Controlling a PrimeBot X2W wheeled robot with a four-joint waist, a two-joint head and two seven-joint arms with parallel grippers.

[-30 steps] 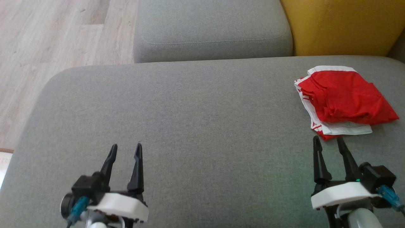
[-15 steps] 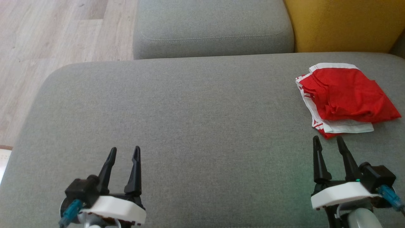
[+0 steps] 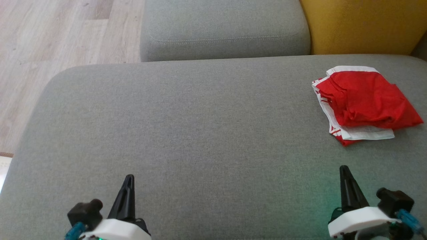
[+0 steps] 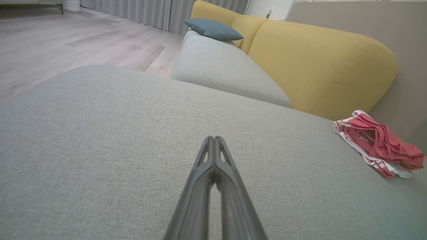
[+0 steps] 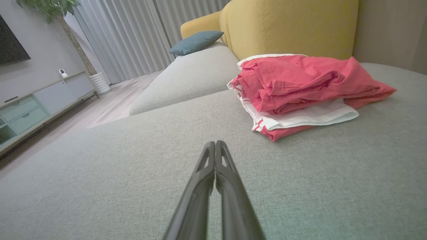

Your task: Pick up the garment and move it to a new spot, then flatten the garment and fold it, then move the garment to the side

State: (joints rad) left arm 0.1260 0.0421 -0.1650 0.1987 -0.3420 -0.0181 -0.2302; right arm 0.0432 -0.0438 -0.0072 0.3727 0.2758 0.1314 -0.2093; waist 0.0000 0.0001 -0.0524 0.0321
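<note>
The garment (image 3: 365,103) is red with white striped trim, folded in a loose stack at the far right of the grey cushion (image 3: 200,126). It also lies at the right of the left wrist view as the garment (image 4: 378,143), and ahead and to the right as the garment (image 5: 300,86) in the right wrist view. My left gripper (image 3: 128,178) is shut and empty near the front left. My right gripper (image 3: 343,169) is shut and empty, just short of the garment's near edge. Both pairs of fingers press together, as the left gripper (image 4: 214,139) and the right gripper (image 5: 215,144) show.
A second grey seat cushion (image 3: 223,30) lies beyond, with a yellow backrest (image 3: 360,26) at the far right. Wooden floor (image 3: 50,43) drops off on the left. A teal pillow (image 5: 195,41), curtains and a low cabinet (image 5: 40,103) stand further off.
Both grippers went from open to shut and drew back toward the near edge. The garment stayed where it was.
</note>
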